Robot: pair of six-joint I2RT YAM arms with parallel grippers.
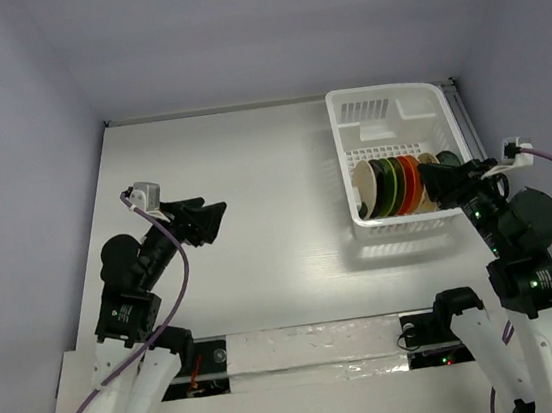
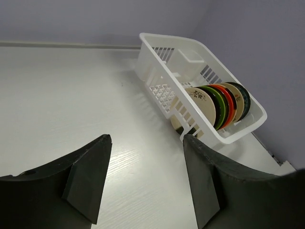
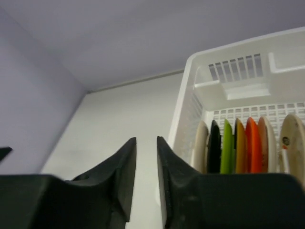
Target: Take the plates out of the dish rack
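The white dish rack (image 1: 337, 149) stands at the back right of the table. Several plates (image 1: 392, 186) stand on edge in a row at its near end: cream, black, green, orange-red and patterned ones. My right gripper (image 1: 426, 179) hovers at the rack's near right corner, beside the row; its jaws are a narrow gap apart and empty. In the right wrist view the gripper (image 3: 146, 139) points past the rack's (image 3: 190, 86) left wall, with the plates (image 3: 227, 145) to its right. My left gripper (image 1: 219, 221) is open and empty over the left of the table, far from the rack (image 2: 190, 52).
Lilac walls close in the table on the left, back and right. A taped strip (image 1: 314, 348) runs along the near edge between the arm bases. The white tabletop (image 1: 251, 169) lies between the left gripper and the rack.
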